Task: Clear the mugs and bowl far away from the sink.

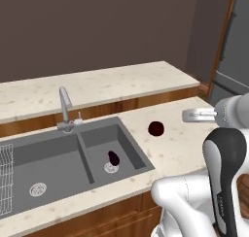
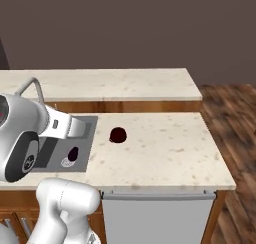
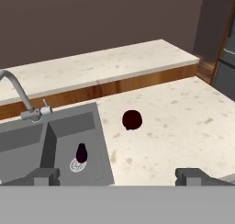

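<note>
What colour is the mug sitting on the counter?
Dark maroon, nearly black; the mug shows best in the hand view.

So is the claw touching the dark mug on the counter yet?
Apart. In the hand view the claw is open, its tips low in the frame, and bare counter lies between them and the dark mug beside the sink.

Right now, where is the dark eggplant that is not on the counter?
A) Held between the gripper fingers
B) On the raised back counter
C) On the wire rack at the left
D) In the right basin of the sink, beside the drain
D: the dark eggplant lies in the right basin of the sink, beside the round drain; the gripper is open and empty.
</note>
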Available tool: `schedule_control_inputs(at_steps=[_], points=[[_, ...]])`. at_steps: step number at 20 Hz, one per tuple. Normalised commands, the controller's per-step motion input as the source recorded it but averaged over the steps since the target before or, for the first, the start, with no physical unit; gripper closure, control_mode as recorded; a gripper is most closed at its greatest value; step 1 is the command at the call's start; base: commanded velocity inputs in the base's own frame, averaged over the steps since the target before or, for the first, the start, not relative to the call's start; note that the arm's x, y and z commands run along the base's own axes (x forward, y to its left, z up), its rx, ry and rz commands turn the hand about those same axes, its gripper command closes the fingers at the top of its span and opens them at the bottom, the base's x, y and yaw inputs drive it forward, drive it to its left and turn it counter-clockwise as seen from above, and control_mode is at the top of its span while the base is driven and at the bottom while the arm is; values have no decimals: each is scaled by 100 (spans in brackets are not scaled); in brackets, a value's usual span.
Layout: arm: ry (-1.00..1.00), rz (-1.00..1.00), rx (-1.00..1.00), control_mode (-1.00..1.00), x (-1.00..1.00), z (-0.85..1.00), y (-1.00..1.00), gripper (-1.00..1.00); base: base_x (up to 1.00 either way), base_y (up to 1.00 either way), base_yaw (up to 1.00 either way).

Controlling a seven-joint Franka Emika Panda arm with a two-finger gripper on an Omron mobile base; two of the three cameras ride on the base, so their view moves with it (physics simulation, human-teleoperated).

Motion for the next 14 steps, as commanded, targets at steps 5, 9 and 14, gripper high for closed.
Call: schedule_control_inputs(at_steps=[5,9,14], points=[[0,0,0,100,0,0,0,-100,68,-18,4],[0,0,0,100,0,0,0,-100,55,-39,19],[0,0,0,100,0,0,0,-100,52,-45,18]])
